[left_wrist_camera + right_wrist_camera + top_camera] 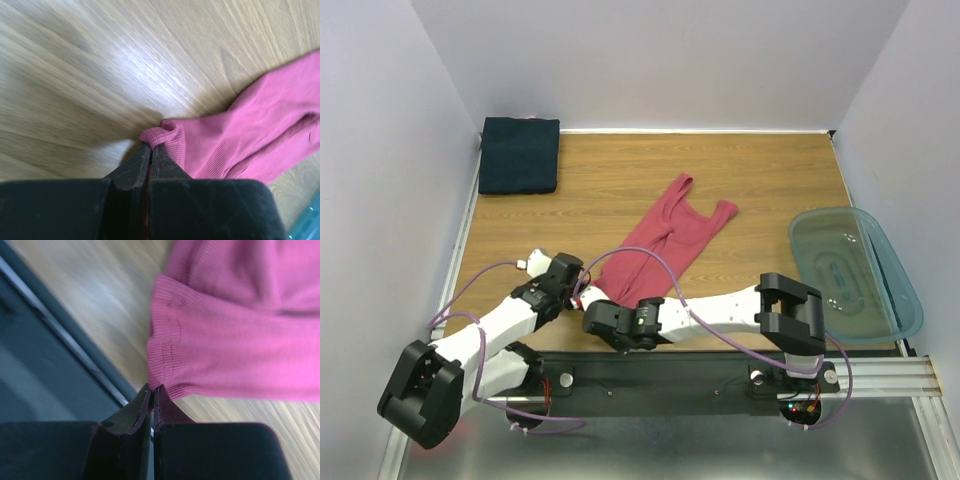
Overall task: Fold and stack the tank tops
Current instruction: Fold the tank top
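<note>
Red top (665, 243) lies on the table (600, 195), about mid-width and toward the near half, running diagonally: straps and scooped neck point far-right, hem points near-left toward the arms. It is partly bunched, with lengthwise folds and not spread flat. Both arms reach in to the hem end. Left gripper (580, 288) is at the hem's left corner; in the left wrist view the left gripper (151, 148) has its jaws squeezed together with a rolled corner of the red top (240, 140) pinched at the tips, cloth just off the wood there. Right gripper (592, 312) comes in from the right, low across the near edge, to the hem's near corner; in the right wrist view the right gripper (152, 390) also has its jaws pressed tight, clamped on the ribbed hem corner of the red top (235, 340), with the dark rail (60, 335) of the near table edge just beside it. The two grippers sit close together, near the table's front edge. Navy top (520, 155) lies as a flat folded rectangle in the far-left corner, well apart from the red one. Tub (910, 300) sits at the right edge of the table, apart from both tops.
</note>
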Motion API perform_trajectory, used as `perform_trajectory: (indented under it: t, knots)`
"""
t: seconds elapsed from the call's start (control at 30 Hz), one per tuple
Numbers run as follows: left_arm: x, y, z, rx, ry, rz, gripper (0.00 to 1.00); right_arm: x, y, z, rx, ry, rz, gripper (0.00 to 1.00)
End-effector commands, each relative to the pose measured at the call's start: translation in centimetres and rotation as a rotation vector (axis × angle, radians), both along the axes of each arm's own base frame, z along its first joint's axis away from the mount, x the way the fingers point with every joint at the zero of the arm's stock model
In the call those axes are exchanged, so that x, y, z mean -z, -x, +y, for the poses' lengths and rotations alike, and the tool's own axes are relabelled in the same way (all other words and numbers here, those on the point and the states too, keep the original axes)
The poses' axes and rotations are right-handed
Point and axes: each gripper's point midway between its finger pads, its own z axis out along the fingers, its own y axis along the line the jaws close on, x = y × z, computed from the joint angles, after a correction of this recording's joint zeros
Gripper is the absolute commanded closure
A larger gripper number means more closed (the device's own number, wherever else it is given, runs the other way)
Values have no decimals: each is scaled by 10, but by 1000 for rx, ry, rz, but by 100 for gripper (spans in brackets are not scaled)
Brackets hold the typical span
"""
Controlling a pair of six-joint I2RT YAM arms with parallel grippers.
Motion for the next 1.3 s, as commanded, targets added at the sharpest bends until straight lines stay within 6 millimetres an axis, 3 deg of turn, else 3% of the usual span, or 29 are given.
perform_trajectory:
  t: [0.0,0.27,0.43,0.83,1.27]
  knots:
    - [-26,-15,21,-32,-84,-40,100,-10,17,36,-45,-82,102,94]
    - [-60,-33,41,-89,-95,-102,100,-30,-9,61,4,-174,168,96]
    - [-70,-43,33,-73,-69,-122,100,-50,-33,60,42,-229,171,97]
    - [-91,-90,-6,3,10,-137,100,-72,-100,18,191,-276,141,98]
    - [-119,-147,-52,84,64,-183,100,-80,-152,-27,337,-278,75,99]
